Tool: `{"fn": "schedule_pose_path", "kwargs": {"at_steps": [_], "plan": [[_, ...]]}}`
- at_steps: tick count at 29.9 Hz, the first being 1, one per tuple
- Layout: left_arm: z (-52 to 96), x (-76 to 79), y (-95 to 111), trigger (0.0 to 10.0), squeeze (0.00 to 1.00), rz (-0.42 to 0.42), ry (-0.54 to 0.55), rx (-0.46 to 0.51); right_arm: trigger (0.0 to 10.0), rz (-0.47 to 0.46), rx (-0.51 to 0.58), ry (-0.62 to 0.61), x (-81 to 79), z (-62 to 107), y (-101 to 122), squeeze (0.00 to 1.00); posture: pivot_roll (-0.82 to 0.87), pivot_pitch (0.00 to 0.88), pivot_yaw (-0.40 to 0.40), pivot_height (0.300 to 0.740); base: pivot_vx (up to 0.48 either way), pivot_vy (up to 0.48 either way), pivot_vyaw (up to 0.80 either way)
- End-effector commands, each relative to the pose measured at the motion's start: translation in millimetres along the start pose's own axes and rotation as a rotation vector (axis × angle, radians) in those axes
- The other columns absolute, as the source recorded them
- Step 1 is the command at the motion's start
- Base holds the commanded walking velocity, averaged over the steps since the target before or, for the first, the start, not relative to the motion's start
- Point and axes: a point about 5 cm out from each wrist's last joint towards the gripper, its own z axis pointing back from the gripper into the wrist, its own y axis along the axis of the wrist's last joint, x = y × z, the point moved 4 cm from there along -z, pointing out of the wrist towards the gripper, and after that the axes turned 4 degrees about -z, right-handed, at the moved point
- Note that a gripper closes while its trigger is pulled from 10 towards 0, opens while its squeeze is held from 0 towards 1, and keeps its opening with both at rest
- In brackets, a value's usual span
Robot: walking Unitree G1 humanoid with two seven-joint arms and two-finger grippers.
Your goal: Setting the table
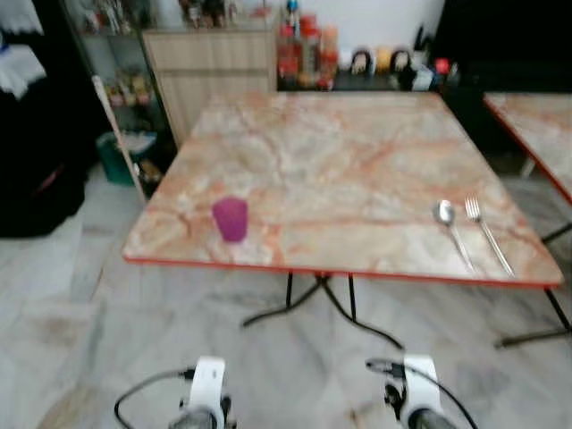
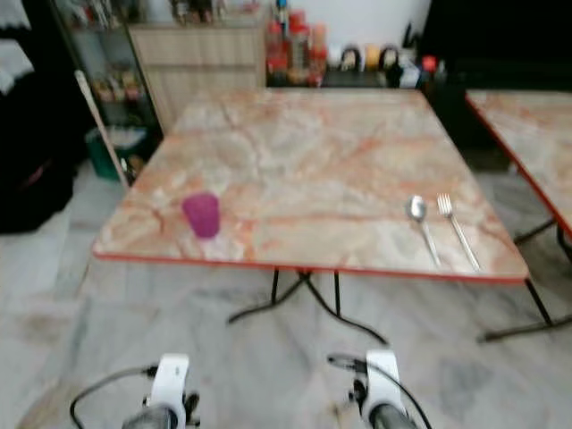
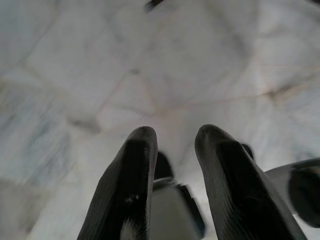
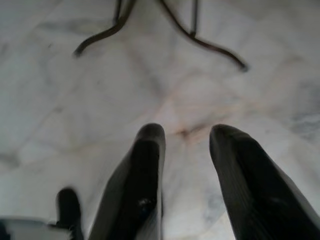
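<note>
Above the marble floor [image 3: 100, 75], left claw [image 3: 172, 140] and right claw [image 4: 185, 137] hang parted, empty

Head stereo pair: aimed forward and down from standing height at the marble-patterned table [image 1: 357, 170], set a short way back from its near edge; both eyes framing the same tabletop, floor and far cabinet [image 1: 210, 67], slightly offset sideways. Left wrist view: directed down along two parted black fingers [image 3: 127, 190] at pale floor tiles. Right wrist view: likewise floorward, sharing the table's black legs [image 4: 200, 40] with the head views
</note>
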Motion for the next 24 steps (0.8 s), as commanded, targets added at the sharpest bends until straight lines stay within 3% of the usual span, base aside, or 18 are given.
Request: {"fn": "schedule_pose_path", "kwargs": {"at_steps": [1, 14, 24], "plan": [[0.7, 1.0, -5, 10.0, 0.00, -0.010, -0.007, -0.013, 10.0, -0.013, -0.010, 0.000, 0.0, 0.8, -4, 0.00, -0.21, 0.000, 0.014, 0.740, 0.000, 0.000, 0.00], [2.4, -10.2, -11, 10.0, 0.00, 0.021, 0.047, -0.024, 10.0, 0.053, -0.015, 0.035, -4.3, -1.1, 2, 0.00, -0.13, 0.000, -0.032, 0.740, 0.000, 0.000, 0.00], [8.4, -35.1, -24, 10.0, 0.00, 0.108, 0.152, -0.021, 10.0, 0.151, -0.008, 0.125, -30.0, -6.7, 18, 0.00, 0.02, 0.000, -0.098, 0.740, 0.000, 0.000, 0.00]]}}
